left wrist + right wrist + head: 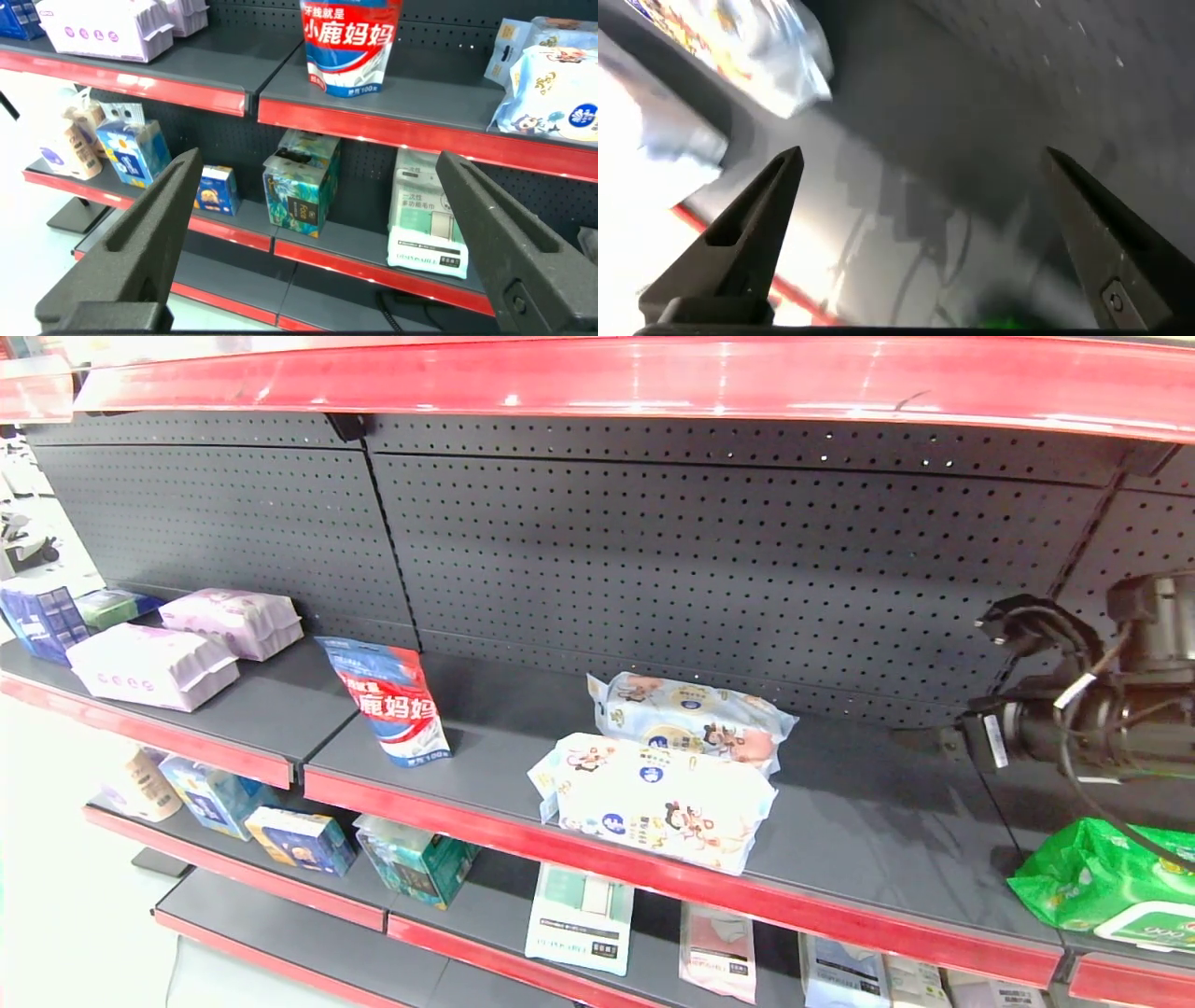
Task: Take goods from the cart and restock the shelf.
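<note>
while the right arm point(1074, 733) hangs over the right end of the shelf point(878, 831), the right gripper point(922, 150) has both jaws spread wide with nothing between them, dark shelf board below it; a green pack point(1106, 882) lies flat on the shelf just under that arm, near the front edge; the left gripper point(318, 157) is spread apart too and empty, sitting lower in front of the shelving, facing a teal box point(301, 182) on the tier below; mid-shelf, two pale wipes packs point(658, 803) lie one behind the other, close together; left of them a blue and red pouch point(397, 700) stands upright; further left, two purple packs point(154, 667) lie flat in the next bay
</note>
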`<state>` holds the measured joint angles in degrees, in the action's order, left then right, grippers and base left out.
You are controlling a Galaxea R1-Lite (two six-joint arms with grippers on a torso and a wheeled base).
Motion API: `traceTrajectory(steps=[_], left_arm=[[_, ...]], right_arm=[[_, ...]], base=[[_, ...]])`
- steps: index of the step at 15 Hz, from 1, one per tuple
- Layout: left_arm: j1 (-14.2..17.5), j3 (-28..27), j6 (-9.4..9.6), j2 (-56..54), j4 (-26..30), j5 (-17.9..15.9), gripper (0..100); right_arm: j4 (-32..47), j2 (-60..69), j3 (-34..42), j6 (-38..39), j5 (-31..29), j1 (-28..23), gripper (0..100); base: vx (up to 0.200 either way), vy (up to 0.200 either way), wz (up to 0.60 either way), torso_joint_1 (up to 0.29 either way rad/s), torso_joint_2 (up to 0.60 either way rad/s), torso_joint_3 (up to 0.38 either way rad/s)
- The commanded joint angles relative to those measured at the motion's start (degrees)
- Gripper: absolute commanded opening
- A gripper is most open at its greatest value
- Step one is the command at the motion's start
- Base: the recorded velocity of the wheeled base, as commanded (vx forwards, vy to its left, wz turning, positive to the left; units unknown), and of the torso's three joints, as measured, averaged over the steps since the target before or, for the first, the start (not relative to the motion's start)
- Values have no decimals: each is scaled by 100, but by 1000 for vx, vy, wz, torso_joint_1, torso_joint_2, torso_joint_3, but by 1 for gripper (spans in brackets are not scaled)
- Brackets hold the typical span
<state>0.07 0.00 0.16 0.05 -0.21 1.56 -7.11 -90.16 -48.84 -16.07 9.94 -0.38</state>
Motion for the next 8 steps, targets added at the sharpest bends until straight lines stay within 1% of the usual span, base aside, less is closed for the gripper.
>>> traceTrajectory(steps=[1,3,4,5,6,7,8], left_arm=[[1,0,2,4,-6,2,100],[1,0,2,4,3,2,100],[1,0,2,4,3,2,100],[1,0,2,4,-6,2,100],[1,0,2,4,3,2,100],[1,0,2,4,3,2,100],[1,0,2,4,3,2,100]], right_arm=[[-36,1756,1166,587,-97,-191,100],[-36,2477,1737,658,-106,-323,100],[-36,3057,2115,666,-106,-490,100],[-45,3505,2317,666,-159,-692,100],[-36,3883,2449,666,-343,-788,100],[-19,4736,2801,649,-1002,-806,100],[-19,5369,3055,640,-1248,-841,100]], base=[[0,0,0,0,0,0],[0,0,0,0,0,0],[0,0,0,0,0,0],[0,0,0,0,0,0],[0,0,0,0,0,0],[0,0,0,0,0,0],[0,0,0,0,0,0]])
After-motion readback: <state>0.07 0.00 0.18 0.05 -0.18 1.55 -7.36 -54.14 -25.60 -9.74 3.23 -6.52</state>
